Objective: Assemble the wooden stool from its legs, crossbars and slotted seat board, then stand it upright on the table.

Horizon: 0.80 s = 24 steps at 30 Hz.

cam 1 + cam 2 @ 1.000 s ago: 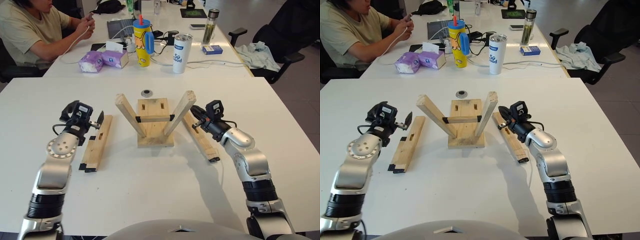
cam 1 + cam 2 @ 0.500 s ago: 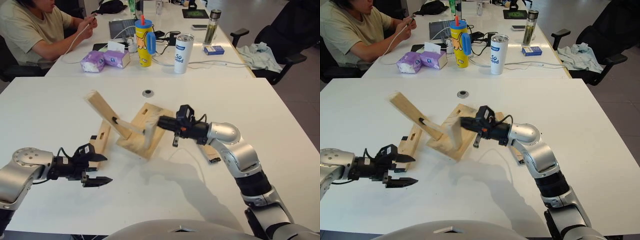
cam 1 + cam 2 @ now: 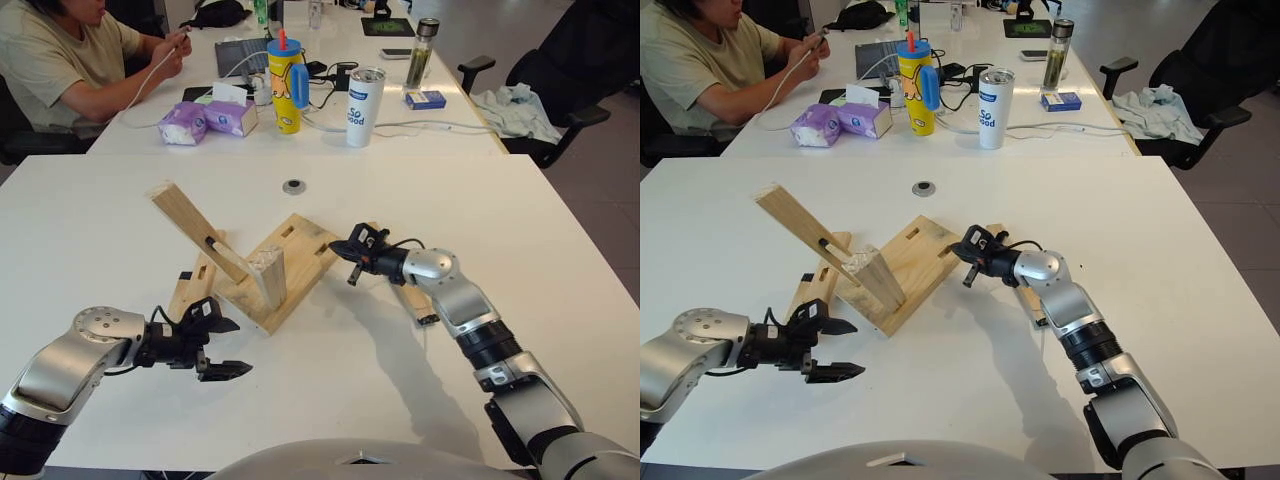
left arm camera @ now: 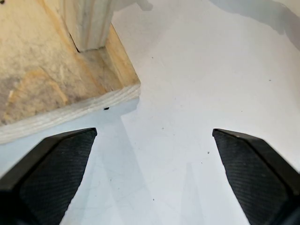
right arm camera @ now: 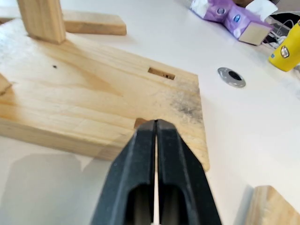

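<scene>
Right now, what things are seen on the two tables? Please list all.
seat board: one, wood, near table
fitted legs: two, wood, in the board, joined by a crossbar
loose leg pieces: two, wood, either side of the board
grommet: one, grey, behind the board
cup: one, yellow, far table
tumbler: one, white, beside the cup
tissue packs: two, purple, far table
bottle: one, dark, far table
left gripper: black, open, by the board's near corner
right gripper: black, shut, at the board's edge
</scene>
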Tool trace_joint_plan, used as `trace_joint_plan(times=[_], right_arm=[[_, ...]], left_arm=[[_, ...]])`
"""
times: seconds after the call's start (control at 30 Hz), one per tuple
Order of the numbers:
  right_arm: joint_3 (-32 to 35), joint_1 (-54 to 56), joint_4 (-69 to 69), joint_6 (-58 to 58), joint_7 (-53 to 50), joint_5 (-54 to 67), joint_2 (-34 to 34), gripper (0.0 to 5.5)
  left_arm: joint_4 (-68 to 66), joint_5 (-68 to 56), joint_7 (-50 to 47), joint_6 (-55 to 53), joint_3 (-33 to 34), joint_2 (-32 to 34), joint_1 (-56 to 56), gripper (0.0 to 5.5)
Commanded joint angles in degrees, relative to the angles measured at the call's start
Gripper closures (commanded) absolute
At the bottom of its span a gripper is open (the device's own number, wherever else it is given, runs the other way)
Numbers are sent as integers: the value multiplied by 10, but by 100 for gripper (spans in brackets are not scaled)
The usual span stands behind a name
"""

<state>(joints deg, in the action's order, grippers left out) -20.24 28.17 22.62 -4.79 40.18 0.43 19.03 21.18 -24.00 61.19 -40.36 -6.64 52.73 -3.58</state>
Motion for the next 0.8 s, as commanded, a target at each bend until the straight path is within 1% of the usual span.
trace_joint_plan(times=[0.03, 0.17, 0.27, 0.37, 0.43, 0.53, 0.6, 0.67, 0.8], right_arm=[[2, 51, 100, 47, -17, -34, -18, 550], [-13, 82, 165, 66, -10, -68, -27, 550], [-41, 106, 192, 60, 13, -105, -25, 550], [-116, 125, 197, 10, 90, -176, -9, 550], [-171, 109, 156, -28, 171, -214, 21, 550], [-184, 66, 59, -85, 230, -205, 57, 550], [-177, 36, -2, -121, 240, -192, 72, 550], [-162, 9, -52, -152, 230, -177, 76, 550], [-142, -49, -164, -210, 207, -150, 80, 550]], left_arm=[[-8, 20, -14, -1, -18, -1, 11, 91], [-14, 29, -19, 2, -27, -5, 12, 91], [-18, 36, -33, 6, -33, -20, 19, 91], [-20, 50, -63, 12, -39, -41, 22, 91], [-27, 67, -100, 16, -41, -68, 34, 91], [-38, 104, -162, 22, -55, -113, 58, 91], [-33, 117, -180, 19, -66, -127, 56, 91], [-32, 124, -189, 15, -70, -135, 53, 91], [-42, 130, -198, 15, -60, -137, 71, 91]])
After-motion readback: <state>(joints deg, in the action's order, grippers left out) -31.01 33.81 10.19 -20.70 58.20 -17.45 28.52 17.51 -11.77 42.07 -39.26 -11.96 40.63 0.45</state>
